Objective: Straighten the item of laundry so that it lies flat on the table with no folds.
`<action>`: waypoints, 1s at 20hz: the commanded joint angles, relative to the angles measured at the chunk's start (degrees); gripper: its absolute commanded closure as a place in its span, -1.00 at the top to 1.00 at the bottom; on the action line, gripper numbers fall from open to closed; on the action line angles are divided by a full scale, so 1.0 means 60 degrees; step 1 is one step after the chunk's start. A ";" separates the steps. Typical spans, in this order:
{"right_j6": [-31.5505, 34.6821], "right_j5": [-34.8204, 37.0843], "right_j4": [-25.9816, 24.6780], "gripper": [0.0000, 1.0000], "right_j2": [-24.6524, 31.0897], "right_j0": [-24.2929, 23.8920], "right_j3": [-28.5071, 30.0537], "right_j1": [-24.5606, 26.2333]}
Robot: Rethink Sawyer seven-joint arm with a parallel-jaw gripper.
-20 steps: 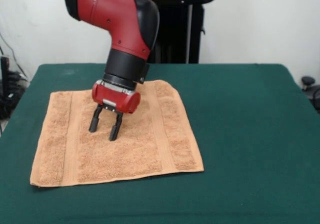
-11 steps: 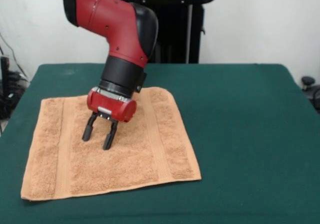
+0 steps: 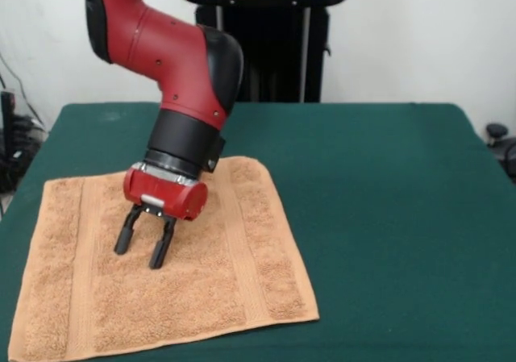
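Note:
The item of laundry (image 3: 201, 289) is an orange-tan terry towel lying spread out on the left half of the green table (image 3: 387, 217). Flat woven bands run along its left and right sides. No folds show on it. My gripper (image 3: 140, 253) points down onto the towel's middle, fingers apart and open, tips pressing on or just touching the cloth. The towel's front left corner reaches the table's front left edge. The part of the towel behind the arm is hidden.
The right half of the table is bare green cloth. The robot's black pedestal (image 3: 278, 47) stands behind the far edge. Cables and dark gear (image 3: 12, 136) lie beyond the table's left side.
The gripper has moved left and toward the camera, and the towel has slid with it toward the front left corner of the table. The fingers stay apart.

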 commanded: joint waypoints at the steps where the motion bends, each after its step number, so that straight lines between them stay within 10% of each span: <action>1: -0.0612 0.7431 -0.0616 1.00 0.3840 -0.1632 0.0087 -0.0440; 7: -0.1833 1.0675 -0.0455 1.00 0.4726 -0.2221 0.1610 -0.2462; 20: -0.0932 0.9127 -0.1545 1.00 0.4641 -0.1989 0.1845 -0.2997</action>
